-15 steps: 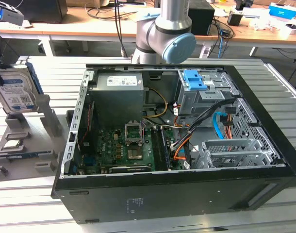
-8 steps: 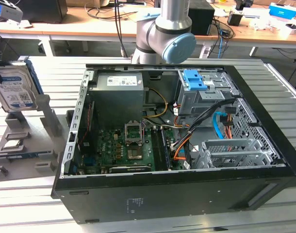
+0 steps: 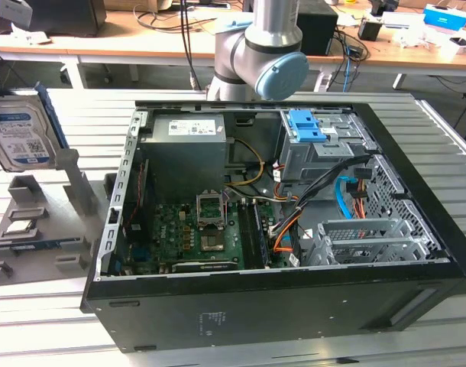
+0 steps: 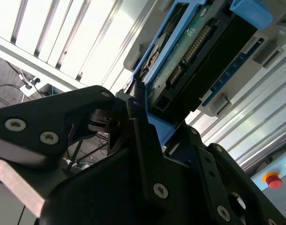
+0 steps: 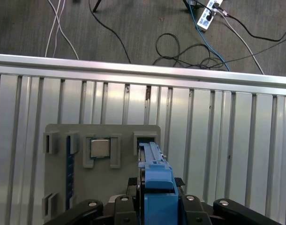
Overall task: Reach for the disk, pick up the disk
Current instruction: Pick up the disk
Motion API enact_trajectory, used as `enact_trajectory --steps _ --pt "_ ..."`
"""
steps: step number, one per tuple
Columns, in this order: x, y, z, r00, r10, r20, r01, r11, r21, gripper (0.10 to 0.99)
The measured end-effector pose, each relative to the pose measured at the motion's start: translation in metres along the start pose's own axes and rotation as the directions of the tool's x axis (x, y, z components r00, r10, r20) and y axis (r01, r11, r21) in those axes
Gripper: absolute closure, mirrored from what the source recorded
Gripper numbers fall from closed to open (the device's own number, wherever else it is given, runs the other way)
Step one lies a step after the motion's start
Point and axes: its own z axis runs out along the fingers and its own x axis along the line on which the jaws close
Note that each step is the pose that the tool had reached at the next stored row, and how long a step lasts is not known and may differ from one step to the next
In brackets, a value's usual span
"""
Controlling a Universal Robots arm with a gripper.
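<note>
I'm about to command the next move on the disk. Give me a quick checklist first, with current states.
1. Hand straddles the grey metal disk with blue plastic side rails: ok, a rail sits between its two sides in the first wrist view.
2. Hand closed on disk: ok, both sides look pressed against the rails in both wrist views.
3. Disk upright: ok in the exterior view.
4. Disk free of the grey slotted holder plate: cannot tell.
5. Small flat grey chip seated in its own pocket, apart from the disk: ok.
6. Open black computer case stands off to the exterior view's right of the disk: ok.
</note>
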Motion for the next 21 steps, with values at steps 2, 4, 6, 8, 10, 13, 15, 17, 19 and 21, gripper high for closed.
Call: enact_trajectory --steps 2,4,6,8,10,13,15,17,19,21 --pt "-0.0002 0.0001 -0.0031 1.0000 0.000 0.0000 0.000 1.0000 0.000 0.718" --pt "-0.0003 0.0002 -0.0076 1.0000 0.000 0.0000 0.000 1.0000 0.000 0.718" --pt "-0.0004 0.0003 -0.0102 1.0000 0.000 0.0000 0.000 1.0000 0.000 0.718" --pt "-0.0006 0.0004 -0.0146 1.0000 0.000 -0.0001 0.000 1.0000 0.000 0.718" --pt "-0.0007 0.0005 -0.0172 1.0000 0.000 -0.0001 0.000 1.0000 0.000 0.718" --pt "-0.0010 0.0006 -0.0230 1.0000 0.000 -0.0001 0.000 1.0000 0.000 0.718" --pt "-0.0011 0.0008 -0.0287 1.0000 0.000 0.0000 0.000 1.0000 0.000 0.718" --pt "-0.0012 0.0009 -0.0314 1.0000 0.000 0.0000 0.000 1.0000 0.000 0.718" --pt "-0.0014 0.0010 -0.0353 1.0000 0.000 0.0000 0.000 1.0000 0.000 0.718" --pt "-0.0015 0.0011 -0.0383 1.0000 0.000 -0.0001 0.000 1.0000 0.000 0.718"
